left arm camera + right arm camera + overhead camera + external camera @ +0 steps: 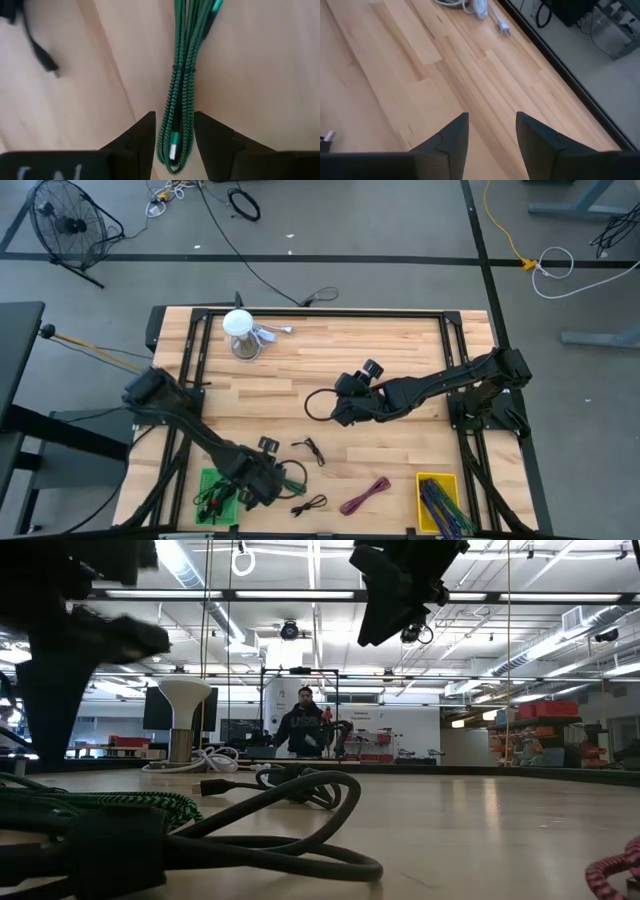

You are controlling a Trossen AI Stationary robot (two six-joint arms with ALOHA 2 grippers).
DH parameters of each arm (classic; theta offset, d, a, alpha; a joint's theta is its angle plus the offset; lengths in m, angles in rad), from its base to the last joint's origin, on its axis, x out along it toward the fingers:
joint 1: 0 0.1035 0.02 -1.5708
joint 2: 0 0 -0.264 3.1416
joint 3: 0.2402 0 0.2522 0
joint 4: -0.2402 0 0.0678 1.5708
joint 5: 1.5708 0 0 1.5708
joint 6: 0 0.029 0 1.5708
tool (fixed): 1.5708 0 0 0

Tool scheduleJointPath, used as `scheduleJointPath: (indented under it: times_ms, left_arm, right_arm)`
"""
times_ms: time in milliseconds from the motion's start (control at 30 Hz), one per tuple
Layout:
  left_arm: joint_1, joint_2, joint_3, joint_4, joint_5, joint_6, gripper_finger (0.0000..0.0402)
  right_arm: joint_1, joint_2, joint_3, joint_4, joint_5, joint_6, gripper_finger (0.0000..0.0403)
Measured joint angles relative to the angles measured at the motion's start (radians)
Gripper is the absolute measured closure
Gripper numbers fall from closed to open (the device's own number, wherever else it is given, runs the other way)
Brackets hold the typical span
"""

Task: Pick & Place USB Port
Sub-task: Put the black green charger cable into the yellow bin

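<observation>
Straddling a bundled green braided USB cable (180,85), left gripper (174,131) with jaws parted, one finger on each side of the bundle's looped end, not pressed against it. Cable lying flat on the wooden surface (330,370), near its front edge, just beside a green tray (208,498) at the front left corner. Close by on the boards: a black cable (310,448), another small black cable (310,504) and a red cable (366,495). Farther right along the front edge, a yellow tray (438,482) filled with cables.

Hovering above the middle of the surface, right gripper (491,130), jaws parted with only bare boards between them. Just beside it, a large black cable loop (318,404). Near the back left, a white-topped cup (240,332) with a white cable (470,7) next to it. Beyond the surface, in the low view, a person (303,724) standing in the room.
</observation>
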Motion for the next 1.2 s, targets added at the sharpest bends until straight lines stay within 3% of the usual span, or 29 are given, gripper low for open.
scheduleJointPath:
  times_ms: [367,433,567,733,967,1200]
  left_arm:
    - [0.012,0.081,0.003,0.042,0.005,0.016,0.0269]
    - [0.011,0.081,0.003,0.044,0.009,0.013,0.0288]
    - [0.011,0.082,0.003,0.046,0.022,-0.04,0.0365]
    - [0.003,0.067,0.001,0.046,-0.029,-0.168,0.0365]
    - [-0.045,-0.109,-0.001,-0.014,-0.309,-0.279,0.0395]
    - [-0.134,-0.315,-0.002,-0.037,-0.706,-0.331,0.0395]
  right_arm:
    - [0.0,0.0,0.0,0.012,-0.001,-0.01,0.0239]
    - [0.0,0.0,0.0,0.012,-0.002,-0.01,0.0239]
    - [0.0,0.0,0.0,0.012,-0.003,-0.01,0.0239]
    - [0.0,0.0,0.0,0.011,-0.003,-0.01,0.0239]
    - [0.016,0.0,0.0,0.017,-0.002,-0.012,0.0239]
    - [0.061,0.0,0.0,0.142,-0.003,-0.108,0.0239]
